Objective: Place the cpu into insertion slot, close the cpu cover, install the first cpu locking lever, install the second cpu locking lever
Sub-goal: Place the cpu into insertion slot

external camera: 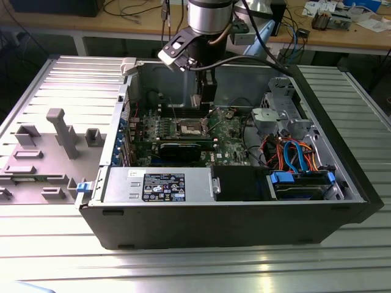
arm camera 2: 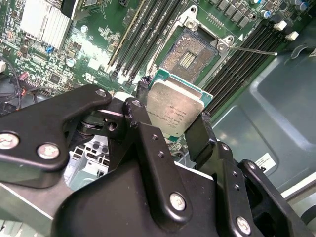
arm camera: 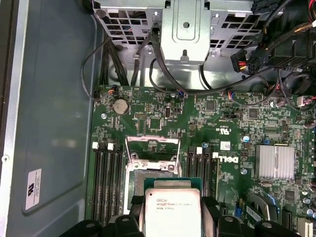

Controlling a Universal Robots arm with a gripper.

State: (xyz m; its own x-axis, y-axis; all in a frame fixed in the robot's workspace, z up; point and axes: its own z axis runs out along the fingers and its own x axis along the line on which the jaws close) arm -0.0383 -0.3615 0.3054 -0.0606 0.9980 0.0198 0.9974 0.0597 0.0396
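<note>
Largest item: open computer case [external camera: 232, 220], lying on its side on the ribbed metal surface [external camera: 55, 256], interior facing up.

Green motherboard [external camera: 229, 131] sits at the case floor, toward 9 o'clock of the case interior in the exterior view. A grey power supply box [external camera: 159, 183] lies at 6 o'clock.

The arm [external camera: 208, 18] enters from 12 o'clock and reaches down into the case. The gripper [external camera: 206, 91] hangs over the board.

Jaws: clenched on the cpu [arm camera 2: 175, 106], one black finger [arm camera 2: 148, 133] on each of two opposite edges. The chip is held flat, metal face toward the wrist cameras, and clear of the board.

The insertion slot [arm camera 2: 190, 52] is bare, with its dark contact field exposed. In the exterior view the slot [external camera: 190, 128] lies at about 7 o'clock from the jaws, close by.

The cpu cover [arm camera: 151, 140] stands swung up on the far side of the slot. A thin locking lever [arm camera 2: 256, 50] sticks out beside the slot.

Key relation: in both wrist views the slot lies just beyond the chip's free edge, past the fingertips. In the first wrist view the chip overlaps the slot's near rim. The chip's edges run roughly parallel to the slot's rim.

Judgement: the cpu is not seated and hangs offset from the slot centre. The height above the slot cannot be told.
</note>
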